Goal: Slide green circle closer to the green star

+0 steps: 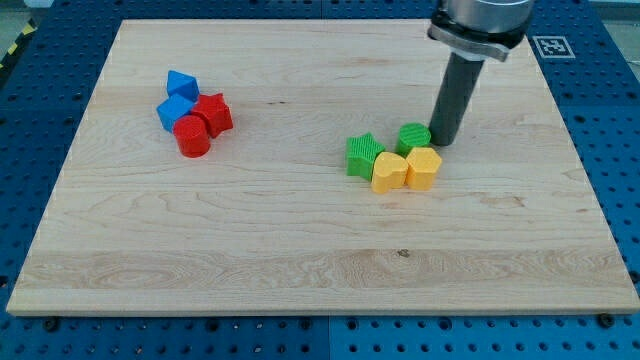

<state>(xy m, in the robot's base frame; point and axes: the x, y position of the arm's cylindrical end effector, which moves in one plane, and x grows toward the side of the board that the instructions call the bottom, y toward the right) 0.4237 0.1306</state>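
The green circle (413, 137) sits right of the board's middle, just up and to the right of the green star (363, 155), with a small gap between them. My tip (443, 142) rests against the green circle's right side. A yellow heart (389, 172) and a yellow hexagon-like block (423, 168) lie just below the green pair, touching each other.
At the view's left is a tight cluster: two blue blocks (181, 84) (174, 111), a red star (213, 113) and a red cylinder (191, 136). The wooden board (300, 250) lies on a blue pegboard table.
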